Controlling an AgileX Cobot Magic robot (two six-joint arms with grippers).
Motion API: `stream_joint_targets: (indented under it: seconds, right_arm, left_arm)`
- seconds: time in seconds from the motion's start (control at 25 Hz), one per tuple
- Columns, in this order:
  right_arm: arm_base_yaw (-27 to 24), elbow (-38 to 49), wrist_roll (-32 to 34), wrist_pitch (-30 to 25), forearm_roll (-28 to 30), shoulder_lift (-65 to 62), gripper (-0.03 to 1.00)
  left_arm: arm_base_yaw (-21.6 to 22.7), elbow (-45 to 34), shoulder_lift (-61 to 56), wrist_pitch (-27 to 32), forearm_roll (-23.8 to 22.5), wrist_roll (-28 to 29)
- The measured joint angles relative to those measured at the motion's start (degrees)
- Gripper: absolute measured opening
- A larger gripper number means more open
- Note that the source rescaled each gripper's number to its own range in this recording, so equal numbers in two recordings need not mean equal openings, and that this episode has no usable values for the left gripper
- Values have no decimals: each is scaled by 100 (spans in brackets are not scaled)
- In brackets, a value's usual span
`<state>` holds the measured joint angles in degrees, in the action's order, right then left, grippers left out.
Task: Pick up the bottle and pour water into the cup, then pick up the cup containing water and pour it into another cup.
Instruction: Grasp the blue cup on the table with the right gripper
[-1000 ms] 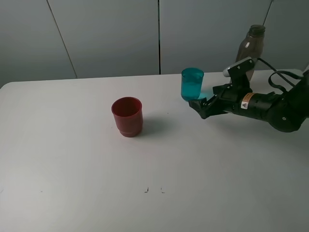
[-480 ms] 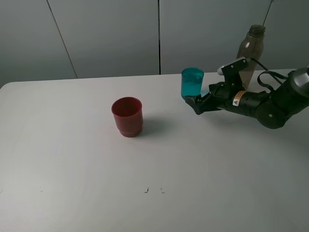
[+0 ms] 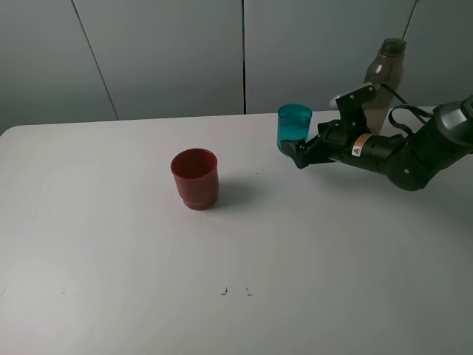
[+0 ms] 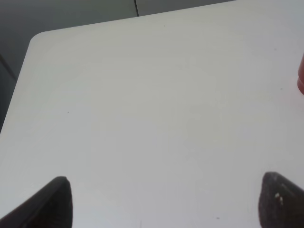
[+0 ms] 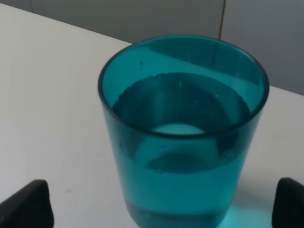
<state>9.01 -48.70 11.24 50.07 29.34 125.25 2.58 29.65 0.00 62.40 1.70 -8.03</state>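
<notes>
The teal cup (image 3: 295, 127) stands upright at the back of the white table and holds water. In the right wrist view the teal cup (image 5: 183, 128) fills the frame. My right gripper (image 3: 297, 154) is open, with one fingertip on each side of the cup's base, not closed on it (image 5: 156, 209). The smoky grey-brown bottle (image 3: 385, 76) stands upright behind the right arm. The red cup (image 3: 195, 178) stands upright left of centre, apart from both. My left gripper (image 4: 164, 204) is open and empty over bare table, and the red cup's edge (image 4: 301, 76) shows at that frame's border.
The white table (image 3: 111, 259) ends at a grey panelled wall behind. Its rounded far left corner (image 4: 38, 40) shows in the left wrist view. Two small dark marks (image 3: 235, 291) lie on the table near the front.
My right gripper has moved left and toward the back of the table, up to the teal cup, so its open fingers now flank the cup's base. Cups and bottle have not moved.
</notes>
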Motion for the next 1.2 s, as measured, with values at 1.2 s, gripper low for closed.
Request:
stream_joint_targets:
  seconds: [1.2]
  right_arm:
    - [0,-242,114,-112,-10,24,100]
  left_arm:
    - [0,0,0,0,-11,0]
